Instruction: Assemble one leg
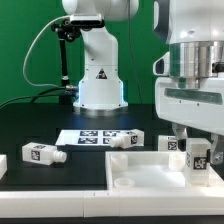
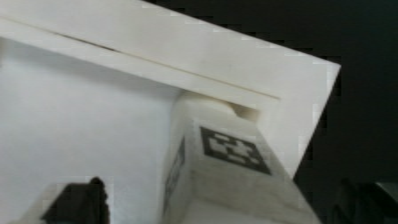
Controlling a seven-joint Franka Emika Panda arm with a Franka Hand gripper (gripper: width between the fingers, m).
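Note:
A white leg (image 1: pixel 197 153) with a black-and-white tag stands upright in the near right corner of the large white square panel (image 1: pixel 150 172). My gripper (image 1: pixel 196 145) is lowered around this leg. In the wrist view the leg (image 2: pixel 228 150) rises from the panel's corner (image 2: pixel 107 110). The dark left finger (image 2: pixel 80 200) stands clear of the leg with white panel showing between them, so the jaws look open around it. Three more legs lie on the table: one at the left (image 1: pixel 40 153), one in the middle (image 1: pixel 128 139) and one by the gripper (image 1: pixel 168 143).
The marker board (image 1: pixel 95 136) lies flat behind the panel. The robot base (image 1: pixel 98 80) stands at the back centre with a black cable looping to its left. Another white part (image 1: pixel 3 165) sticks in at the exterior view's left edge. The table top is black.

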